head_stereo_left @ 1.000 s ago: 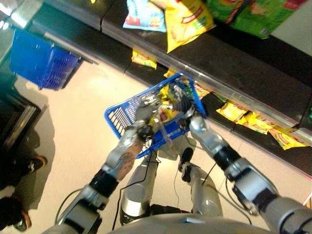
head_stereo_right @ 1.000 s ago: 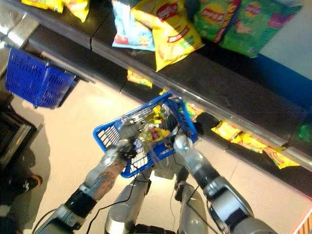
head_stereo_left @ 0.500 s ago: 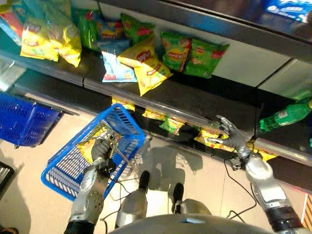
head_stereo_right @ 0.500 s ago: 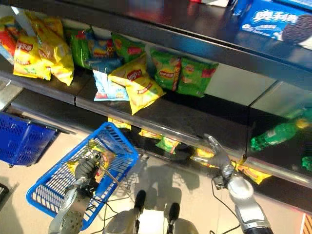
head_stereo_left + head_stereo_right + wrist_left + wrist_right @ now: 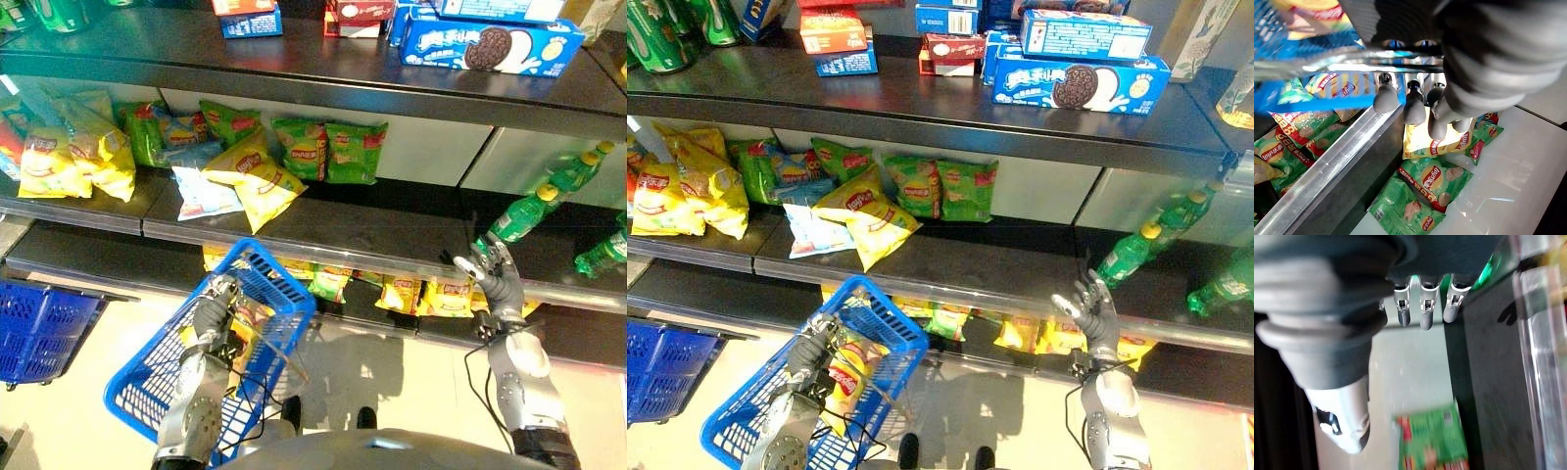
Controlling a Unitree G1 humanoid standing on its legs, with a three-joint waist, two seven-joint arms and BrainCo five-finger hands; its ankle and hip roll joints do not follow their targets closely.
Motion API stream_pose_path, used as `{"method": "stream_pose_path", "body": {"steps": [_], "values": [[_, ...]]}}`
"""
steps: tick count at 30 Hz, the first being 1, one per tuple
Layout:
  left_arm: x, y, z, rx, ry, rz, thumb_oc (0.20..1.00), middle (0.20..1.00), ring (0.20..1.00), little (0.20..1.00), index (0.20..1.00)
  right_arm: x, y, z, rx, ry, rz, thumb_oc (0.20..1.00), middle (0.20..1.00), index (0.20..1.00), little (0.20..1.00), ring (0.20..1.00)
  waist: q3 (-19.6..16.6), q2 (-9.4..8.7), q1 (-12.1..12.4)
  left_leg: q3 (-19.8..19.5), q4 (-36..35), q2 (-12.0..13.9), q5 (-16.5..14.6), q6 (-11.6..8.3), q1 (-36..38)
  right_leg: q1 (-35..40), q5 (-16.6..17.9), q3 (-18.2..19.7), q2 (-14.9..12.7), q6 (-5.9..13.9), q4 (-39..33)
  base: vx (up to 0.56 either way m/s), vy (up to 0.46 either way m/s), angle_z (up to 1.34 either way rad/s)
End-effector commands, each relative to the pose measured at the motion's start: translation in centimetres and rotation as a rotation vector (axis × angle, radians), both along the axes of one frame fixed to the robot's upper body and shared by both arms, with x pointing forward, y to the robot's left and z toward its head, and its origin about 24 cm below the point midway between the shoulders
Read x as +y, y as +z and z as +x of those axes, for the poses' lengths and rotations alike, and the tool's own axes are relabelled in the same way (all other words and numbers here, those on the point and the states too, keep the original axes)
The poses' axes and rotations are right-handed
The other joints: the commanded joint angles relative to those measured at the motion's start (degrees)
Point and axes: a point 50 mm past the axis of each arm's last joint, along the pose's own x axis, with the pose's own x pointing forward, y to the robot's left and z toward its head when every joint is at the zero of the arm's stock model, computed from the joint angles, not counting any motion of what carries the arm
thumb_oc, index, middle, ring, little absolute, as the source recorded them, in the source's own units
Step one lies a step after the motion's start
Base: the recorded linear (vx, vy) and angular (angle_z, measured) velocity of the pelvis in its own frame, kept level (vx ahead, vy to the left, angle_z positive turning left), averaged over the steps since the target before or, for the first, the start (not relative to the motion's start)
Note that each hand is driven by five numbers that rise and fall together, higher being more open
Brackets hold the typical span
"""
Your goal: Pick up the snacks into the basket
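My left hand (image 5: pixel 214 318) is shut on the metal handle (image 5: pixel 1347 62) of a blue basket (image 5: pixel 147 377), which hangs tilted in front of the shelves. A yellow snack bag (image 5: pixel 844 377) lies inside it. In the left wrist view the fingers (image 5: pixel 1414 105) curl round the handle. My right hand (image 5: pixel 495 284) is open and holds nothing, its fingers (image 5: pixel 1422 308) straight, raised at the front edge of the middle shelf (image 5: pixel 392 240) near green bottles (image 5: pixel 519 217). On that shelf lie a yellow chip bag (image 5: pixel 257 181) and green bags (image 5: pixel 323 149).
Small yellow and green snack packs (image 5: pixel 392 292) line the lowest shelf behind the basket. More yellow bags (image 5: pixel 69 157) lie at the far left. Cookie boxes (image 5: pixel 490 44) stand on the top shelf. A second blue basket (image 5: pixel 39 328) stands at the lower left.
The camera has tilted up toward the shelves. My right hand has left the basket and moved right to the shelf edge, open. My left hand now carries the basket alone.
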Motion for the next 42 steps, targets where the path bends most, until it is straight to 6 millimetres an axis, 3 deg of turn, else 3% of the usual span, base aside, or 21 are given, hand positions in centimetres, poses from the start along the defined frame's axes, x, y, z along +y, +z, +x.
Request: {"method": "stream_pose_path", "body": {"steps": [1, 6, 7, 9, 14, 15, 16, 17, 19, 21, 22, 24, 26, 27, 28, 29, 32, 36, 37, 39, 42], "values": [[0.2, 5.4, 2.3, -0.290, -0.051, 0.170, 0.200, 0.200, 0.200, 0.200, 0.200, -1.9, 3.1, 0.6, -0.187, -0.188, -0.040, 1.000, 1.000, 1.000, 1.000, 1.000, -1.4, -0.73, -2.0, -0.2, 4.6, -1.3, -7.7, 1.77, -1.3, -7.5, -0.1, -0.3, -3.5, 5.72, 6.6, -0.14, 0.041, -0.09], [0.1, 5.3, 2.6, -0.280, -0.059, 0.225, 0.200, 0.200, 0.200, 0.200, 0.200, -1.3, 2.0, 0.4, -0.135, -0.247, -0.060, 1.000, 1.000, 1.000, 1.000, 1.000, 0.7, -0.66, -2.7, 1.3, 6.2, -0.8, -8.1, 2.18, -2.9, -11.5, -1.4, 2.1, -2.7, 6.15, 11.0, -0.05, -0.019, -0.35], [0.2, 5.6, 2.6, -0.297, -0.052, 0.221, 0.200, 0.200, 0.200, 0.200, 0.200, -1.3, 2.0, 0.5, -0.113, -0.240, -0.090, 1.000, 1.000, 1.000, 1.000, 1.000, 1.1, 0.05, -2.6, 2.3, 6.1, 0.2, -8.4, 1.78, -2.5, -11.3, 0.3, 2.7, -5.0, 6.58, 8.9, -0.04, -0.178, -0.24], [-0.1, 5.9, 2.8, -0.316, -0.055, 0.209, 0.200, 0.200, 0.200, 0.200, 0.200, -1.3, 2.1, 1.0, -0.109, -0.256, -0.099, 1.000, 1.000, 1.000, 1.000, 1.000, 1.3, 0.40, -2.7, 2.7, 5.4, 1.2, -8.3, 0.98, -2.1, -11.5, 2.3, 4.4, -6.8, 7.32, 6.7, -0.03, -0.222, -0.50], [-0.5, 6.4, 3.0, -0.348, -0.069, 0.219, 0.200, 0.200, 0.200, 0.200, 0.200, -1.8, 2.9, 1.7, -0.124, -0.287, -0.144, 1.000, 1.000, 1.000, 1.000, 1.000, 1.6, 1.70, -3.4, 2.7, 3.5, 3.5, -7.5, -1.66, -0.9, -14.5, 3.9, 7.3, -8.7, 9.08, 4.5, 0.00, -0.252, -0.25], [-0.5, 6.2, 3.1, -0.341, -0.050, 0.211, 0.200, 0.200, 0.200, 0.200, 0.200, -1.8, 2.9, 1.6, -0.113, -0.279, -0.166, 1.000, 1.000, 1.000, 1.000, 1.000, 1.5, 1.80, -3.4, 3.0, 2.0, 5.8, -5.8, -3.89, -0.5, -15.1, 2.8, 6.2, -8.5, 9.17, 5.0, 0.01, -0.295, -0.01], [-0.5, 6.2, 3.1, -0.340, -0.050, 0.211, 0.200, 0.200, 0.200, 0.200, 0.200, -1.8, 2.9, 1.6, -0.112, -0.279, -0.167, 1.000, 1.000, 1.000, 1.000, 1.000, 1.5, 1.88, -3.5, 2.9, 1.7, 5.9, -5.6, -3.98, -0.4, -15.1, 2.7, 6.1, -8.4, 9.10, 5.1, 0.06, -0.628, -0.03], [-0.5, 5.4, 2.7, -0.312, -0.023, 0.175, 0.200, 0.200, 0.200, 0.200, 0.200, -1.9, 2.2, 1.0, -0.084, -0.277, -0.164, 1.000, 1.000, 1.000, 1.000, 1.000, 1.1, 2.15, -3.5, 3.0, 1.0, 8.7, -4.6, -5.25, -0.1, -15.5, 0.4, 4.0, -7.1, 8.23, 8.0, 0.08, -0.501, -0.01], [-0.7, 4.9, 2.6, -0.288, -0.006, 0.130, 0.200, 0.200, 0.200, 0.200, 0.200, -2.2, 2.0, 0.4, -0.072, -0.280, -0.183, 1.000, 1.000, 1.000, 1.000, 1.000, 1.1, 2.96, -4.3, 2.0, 2.6, 11.6, -3.7, -5.65, -1.3, -15.6, -3.0, 3.5, -4.3, 6.42, 12.0, 0.11, -0.625, -0.02], [-1.2, 4.6, 2.4, -0.281, -0.047, 0.124, 0.200, 0.200, 0.200, 0.200, 0.200, -2.6, 1.9, 0.1, -0.056, -0.264, -0.206, 1.000, 1.000, 1.000, 1.000, 1.000, 1.9, 2.83, -4.6, 1.6, 7.8, 12.5, -3.8, -4.29, -3.1, -14.3, -4.1, 2.1, -3.7, 5.14, 12.7, 0.08, -0.488, 0.09], [-1.4, 4.3, 2.4, -0.272, -0.069, 0.125, 0.200, 0.200, 0.200, 0.200, 0.200, -3.1, 2.1, -0.1, -0.050, -0.273, -0.242, 1.000, 1.000, 1.000, 1.000, 1.000, 2.3, 2.57, -5.4, 4.2, 12.0, 12.3, -3.9, -3.30, -4.8, -13.3, -4.3, 0.8, -4.0, 4.55, 12.6, 0.03, -0.379, 0.27], [-1.6, 4.4, 2.4, -0.284, -0.100, 0.120, 0.200, 0.200, 0.200, 0.200, 0.200, -3.4, 2.4, 0.1, -0.057, -0.284, -0.251, 1.000, 1.000, 1.000, 1.000, 1.000, 2.9, 2.18, -5.3, 4.6, 16.0, 10.8, -5.0, -2.83, -5.7, -12.2, -5.0, 0.2, -3.7, 3.46, 12.2, 0.01, -0.305, 0.66], [-1.5, 4.4, 2.2, -0.290, -0.108, 0.128, 0.200, 0.200, 0.200, 0.200, 0.200, -3.3, 2.3, 0.5, -0.050, -0.257, -0.250, 1.000, 1.000, 1.000, 1.000, 1.000, 2.9, 2.28, -4.5, 1.9, 18.8, 4.2, -8.9, -2.14, -6.2, -10.8, -4.5, 0.5, -3.0, 3.00, 10.6, 0.04, -0.196, 0.23], [-1.5, 4.5, 2.2, -0.290, -0.108, 0.128, 0.200, 0.200, 0.200, 0.200, 0.200, -3.3, 2.3, 0.5, -0.051, -0.257, -0.249, 1.000, 1.000, 1.000, 1.000, 1.000, 2.7, 2.19, -4.5, 1.9, 18.8, 4.1, -8.7, -2.08, -6.4, -10.9, -4.2, 0.5, -3.1, 3.03, 10.4, 0.06, -0.129, -0.02], [-1.4, 4.4, 2.1, -0.289, -0.106, 0.127, 0.200, 0.200, 0.200, 0.200, 0.200, -3.1, 2.3, 0.7, -0.046, -0.234, -0.254, 1.000, 1.000, 1.000, 1.000, 1.000, 2.5, 2.07, -4.1, 1.1, 18.6, -0.1, -11.0, -1.20, -7.0, -10.1, -3.9, 1.0, -2.6, 2.98, 8.9, 0.14, -0.164, 0.24], [-1.3, 4.4, 1.9, -0.290, -0.108, 0.136, 0.200, 0.200, 0.200, 0.200, 0.200, -2.9, 2.1, 0.8, -0.032, -0.202, -0.266, 1.000, 1.000, 1.000, 1.000, 1.000, 1.4, 2.86, -3.4, 0.8, 15.1, -4.4, -10.8, 0.26, -6.7, -9.1, -3.2, 1.1, -1.1, 2.99, 7.0, 0.16, -0.164, 0.32], [-1.1, 4.6, 1.8, -0.292, -0.103, 0.170, 0.200, 0.200, 0.200, 0.200, 0.200, -2.3, 1.8, 1.1, -0.018, -0.165, -0.292, 1.000, 1.000, 1.000, 1.000, 1.000, 0.7, 3.89, -2.6, 0.5, 9.3, -6.9, -8.8, 1.99, -5.1, -7.5, -3.1, 0.4, 1.3, 2.96, 5.7, 0.15, -0.087, 0.05], [-0.6, 5.1, 1.8, -0.309, -0.086, 0.227, 0.200, 0.200, 0.200, 0.200, 0.200, -1.6, 1.8, 1.4, -0.009, -0.102, -0.318, 1.000, 1.000, 1.000, 1.000, 1.000, 1.0, 3.45, -2.5, -1.3, 7.8, -7.3, -8.6, 3.36, -3.2, -8.0, -4.8, 0.0, 1.9, 2.91, 11.3, 0.10, 0.010, -0.23], [-0.1, 5.9, 2.0, -0.334, -0.059, 0.276, 0.200, 0.200, 0.200, 0.200, 0.200, -0.9, 2.6, 1.9, -0.057, -0.065, -0.311, 1.000, 1.000, 1.000, 1.000, 1.000, 3.2, 3.22, -3.1, -0.4, 6.9, -5.4, -7.8, 3.42, -2.1, -12.2, -3.9, -1.9, 1.3, 4.83, 22.2, -0.06, 0.034, 0.02], [0.4, 6.2, 2.3, -0.338, -0.047, 0.327, 0.200, 0.200, 0.200, 0.200, 0.200, -0.3, 2.7, 2.4, -0.062, -0.040, -0.311, 1.000, 1.000, 1.000, 1.000, 1.000, 4.6, 2.94, -3.9, -1.8, 6.5, -5.2, -7.4, 3.86, -1.7, -15.9, -4.1, 0.9, 1.9, 5.95, 28.8, -0.02, 0.009, -0.06], [0.6, 6.5, 2.4, -0.354, -0.028, 0.335, 0.200, 0.200, 0.200, 0.200, 0.200, -0.3, 3.0, 2.4, -0.073, -0.050, -0.306, 1.000, 1.000, 1.000, 1.000, 1.000, 3.7, 2.62, -2.7, -4.2, 5.6, -4.9, -7.4, 3.15, -1.5, -14.9, -6.1, 3.1, 0.6, 4.58, 20.4, 0.08, -0.071, 0.35]]}}
